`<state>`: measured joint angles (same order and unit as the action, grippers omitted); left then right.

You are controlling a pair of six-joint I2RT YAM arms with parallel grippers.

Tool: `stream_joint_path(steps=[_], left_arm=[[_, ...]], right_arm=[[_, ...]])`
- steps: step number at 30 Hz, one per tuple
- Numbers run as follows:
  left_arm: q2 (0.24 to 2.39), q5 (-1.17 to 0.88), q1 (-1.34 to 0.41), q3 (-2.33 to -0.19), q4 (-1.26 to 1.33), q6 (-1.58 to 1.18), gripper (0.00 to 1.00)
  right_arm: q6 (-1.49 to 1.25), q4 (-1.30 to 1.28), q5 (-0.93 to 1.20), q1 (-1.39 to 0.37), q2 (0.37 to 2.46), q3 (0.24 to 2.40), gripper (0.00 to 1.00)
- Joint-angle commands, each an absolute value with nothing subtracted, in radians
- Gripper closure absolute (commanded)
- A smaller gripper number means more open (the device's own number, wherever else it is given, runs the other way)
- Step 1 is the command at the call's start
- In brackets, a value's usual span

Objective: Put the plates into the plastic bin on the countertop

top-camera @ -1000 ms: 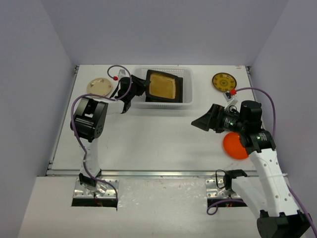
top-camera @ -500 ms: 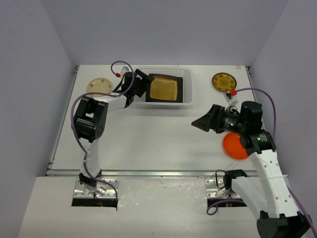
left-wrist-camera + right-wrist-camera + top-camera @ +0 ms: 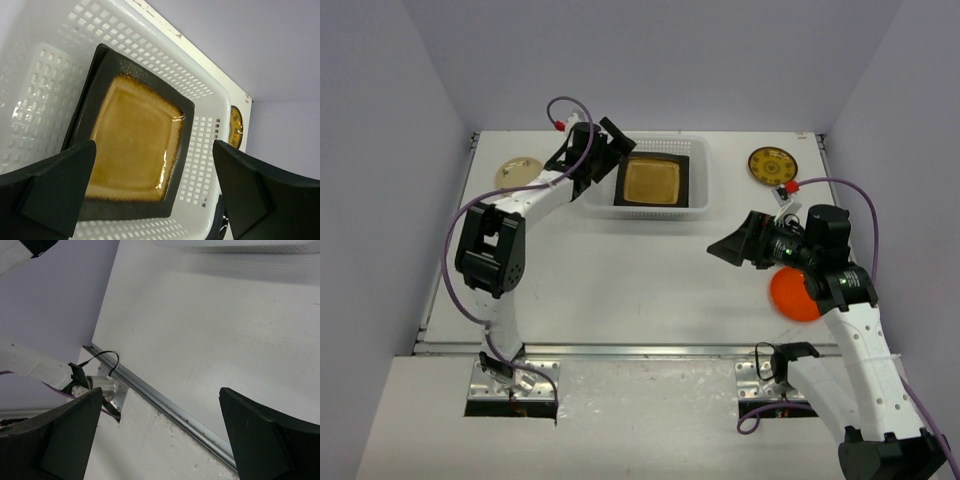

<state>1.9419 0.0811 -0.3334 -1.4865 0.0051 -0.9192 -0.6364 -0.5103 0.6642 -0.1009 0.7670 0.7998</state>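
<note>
The amber-centred square plate (image 3: 653,181) lies flat in the plastic bin (image 3: 699,190) at the back of the countertop (image 3: 620,270). My left gripper (image 3: 608,157) hangs open over the bin's left end, holding nothing. In the left wrist view the same plate (image 3: 132,145) sits below and between the wide-apart fingers (image 3: 55,185), inside the bin (image 3: 200,75). A cream round plate (image 3: 520,172) rests at the far left, a patterned yellow one (image 3: 772,162) at the far right. An orange plate (image 3: 792,297) lies partly under my right arm. My right gripper (image 3: 725,247) is open and empty above bare countertop.
The right wrist view looks down on the white countertop (image 3: 210,325) and its metal front edge (image 3: 165,400), with the left arm's base and cable (image 3: 95,380) beyond it. Grey walls close in the back and both sides.
My left gripper opened and let go of the amber plate, which dropped from tilted to flat in the bin. The gripper then drew back up. The right arm stayed still.
</note>
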Motion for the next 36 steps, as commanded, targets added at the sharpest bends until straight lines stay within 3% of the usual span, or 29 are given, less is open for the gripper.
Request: stream_joint_path(steps=[1,6,8,13,18,29,36], left_arm=[[1.726,0.131,-0.337,-1.562,-0.143,-0.757,0.00],[1.503,0.135,-0.193,-1.401,-0.271,-0.758,0.00],[1.386,0.086,-0.084,-1.207,-0.232,-0.806,0.00],[1.307,-0.035,0.209,-0.960,-0.138,-0.937,0.00],[1.441,-0.005,0.290,-0.948,-0.104,-0.959,0.00],[1.811,0.012,0.316,-1.107,0.065,-0.979,0.00],[2.034,0.018,0.316,-1.283,0.031,-0.938,0.08]], right_arm=[[-0.612,-0.486,0.629,-0.099,0.752,0.807,0.01],[-0.631,-0.487,0.579,-0.100,0.721,0.799,0.01],[-0.649,-0.486,0.538,-0.100,0.706,0.788,0.01],[-0.680,-0.484,0.433,-0.100,0.670,0.761,0.01],[-0.664,-0.492,0.411,-0.100,0.628,0.755,0.01],[-0.676,-0.390,0.621,-0.101,0.618,0.701,0.01],[-0.675,-0.364,0.610,-0.100,0.619,0.693,0.01]])
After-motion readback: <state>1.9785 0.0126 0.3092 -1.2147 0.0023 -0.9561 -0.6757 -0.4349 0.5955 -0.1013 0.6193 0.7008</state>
